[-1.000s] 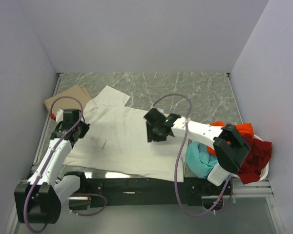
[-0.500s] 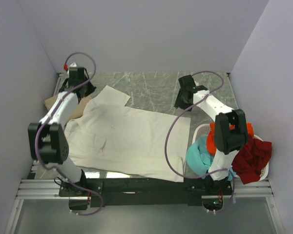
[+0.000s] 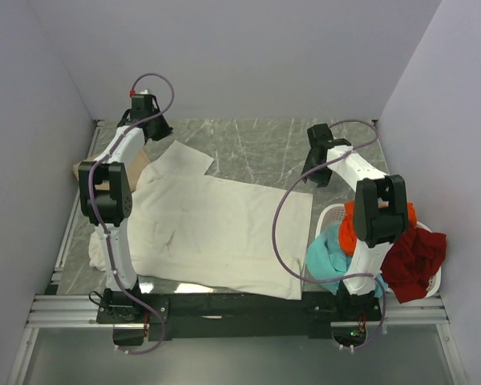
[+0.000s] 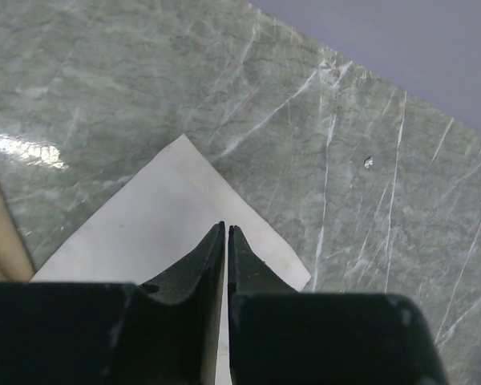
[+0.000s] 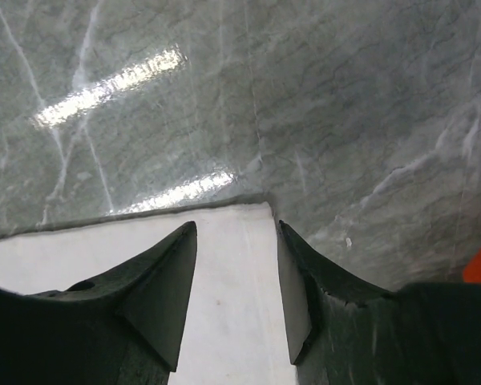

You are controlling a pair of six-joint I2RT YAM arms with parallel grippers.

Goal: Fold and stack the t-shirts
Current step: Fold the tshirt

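Top external, step in hand: the cream-white t-shirt [image 3: 216, 224] lies spread flat on the surface [image 3: 264, 144]. I judge that no fold is made yet and that both arms are reaching to its far edge to take hold.
Top external, left end effector [image 3: 154, 131]: hangs at the far left, just by the shirt's far sleeve. Its opening cannot be read from here.
Top external, right end effector [image 3: 314, 172]: hangs over the shirt's far right corner.
Top external, tan t-shirt [image 3: 86, 170]: lies at the left edge beside the cream-white one, partly hidden by the left arm.
Top external, basket [image 3: 330, 215]: white, at the near right. It holds a teal t-shirt [image 3: 329, 257], an orange t-shirt [image 3: 346, 234] and a dark red t-shirt [image 3: 417, 261] in a loose heap, with the dark red one spilling over the rim.
Left wrist, left end effector [image 4: 226, 228]: the jaws are pressed together with nothing between them, tips above the pointed sleeve corner of the cream-white t-shirt [image 4: 168, 241].
Left wrist, next move: it likely must part the jaws first, then come down on the sleeve edge.
Right wrist, right end effector [image 5: 234, 228]: the jaws are spread and empty, straddling the square corner of the cream-white t-shirt [image 5: 224, 321].
Right wrist, next move: lower and pinch that corner. The thin cloth lying flat on a hard surface will probably need the tips right down at its edge.
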